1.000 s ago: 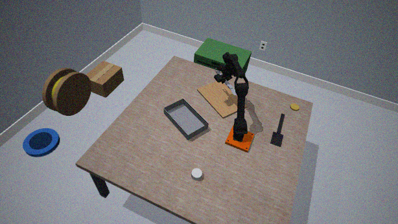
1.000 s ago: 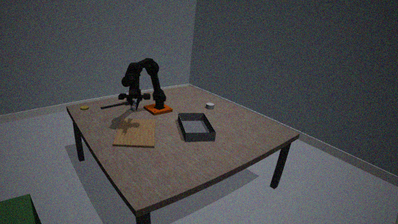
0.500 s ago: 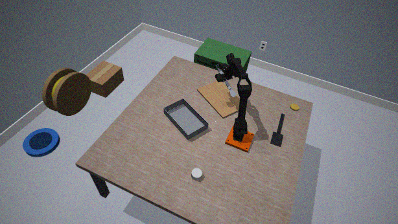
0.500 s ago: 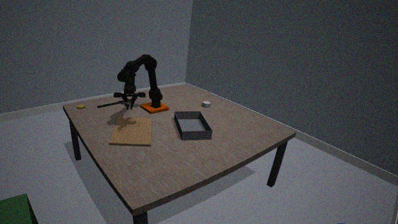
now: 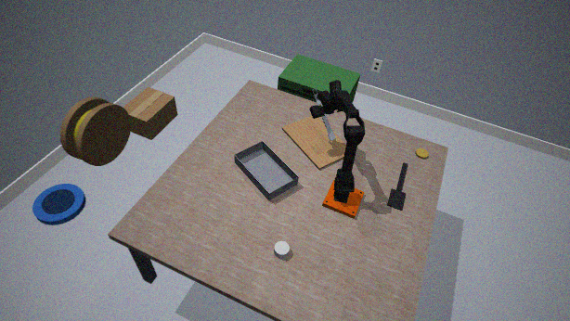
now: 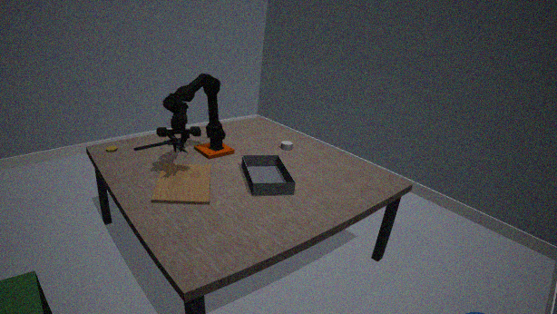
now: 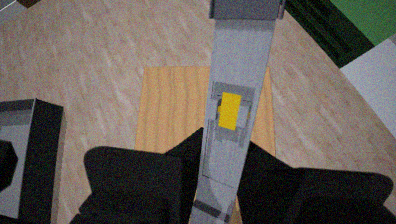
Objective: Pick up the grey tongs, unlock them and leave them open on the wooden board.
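Observation:
The grey tongs (image 5: 329, 129) (image 7: 242, 50) are held in the air above the wooden board (image 5: 304, 139) (image 6: 183, 190) (image 7: 167, 100). My gripper (image 5: 323, 108) (image 6: 180, 146) (image 7: 217, 134) is shut on them, one black finger on each side. In the wrist view a dark block is at their far end, with the yellow lock piece (image 7: 230, 111) in a slot between it and the fingers. In the top view they slant, one end reaching down toward the board. Their tips are cut off in the wrist view. Whether they are unlocked, I cannot tell. The roasting tin (image 5: 252, 180) (image 6: 273, 189) (image 7: 42, 150) stands beside the board.
A dark flat-bladed tool (image 5: 396, 199) (image 6: 151, 145) and a yellow disc (image 5: 421, 153) (image 6: 112, 149) lie on the other side of the arm's orange base (image 5: 330, 204) (image 6: 210, 153). A white round piece (image 5: 281, 249) (image 6: 287, 145) stands farther off. A green box (image 5: 320, 71) is beyond the table edge.

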### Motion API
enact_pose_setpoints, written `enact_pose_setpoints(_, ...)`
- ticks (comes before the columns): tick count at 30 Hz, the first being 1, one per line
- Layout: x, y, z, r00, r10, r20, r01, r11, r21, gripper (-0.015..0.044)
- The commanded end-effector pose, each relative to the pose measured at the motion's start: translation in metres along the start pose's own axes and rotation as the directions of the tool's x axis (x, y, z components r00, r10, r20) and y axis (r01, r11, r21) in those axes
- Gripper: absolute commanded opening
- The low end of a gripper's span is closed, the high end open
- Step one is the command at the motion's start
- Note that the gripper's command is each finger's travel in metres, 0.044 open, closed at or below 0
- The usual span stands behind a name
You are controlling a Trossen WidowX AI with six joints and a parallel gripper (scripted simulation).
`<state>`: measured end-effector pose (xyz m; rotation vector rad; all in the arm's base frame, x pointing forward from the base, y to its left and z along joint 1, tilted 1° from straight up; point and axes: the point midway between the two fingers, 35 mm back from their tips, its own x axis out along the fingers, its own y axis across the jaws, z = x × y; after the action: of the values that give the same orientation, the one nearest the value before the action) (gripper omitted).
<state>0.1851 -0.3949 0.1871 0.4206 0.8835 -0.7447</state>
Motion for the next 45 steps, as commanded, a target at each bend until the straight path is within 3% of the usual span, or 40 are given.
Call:
enact_pose_setpoints(1, -0.007, 0.000, 0.003, 0.996, 0.005, 0.084, -0.005, 1.000, 0.000, -0.0150)
enact_pose_setpoints(31, -0.037, 0.009, -0.016, 0.872, 0.028, 0.489, 0.001, 0.998, -0.058, -0.0150)
enact_pose_setpoints(45, -0.049, 0.016, -0.028, 0.811, 0.042, 0.583, 0.014, 0.996, -0.091, -0.0150)
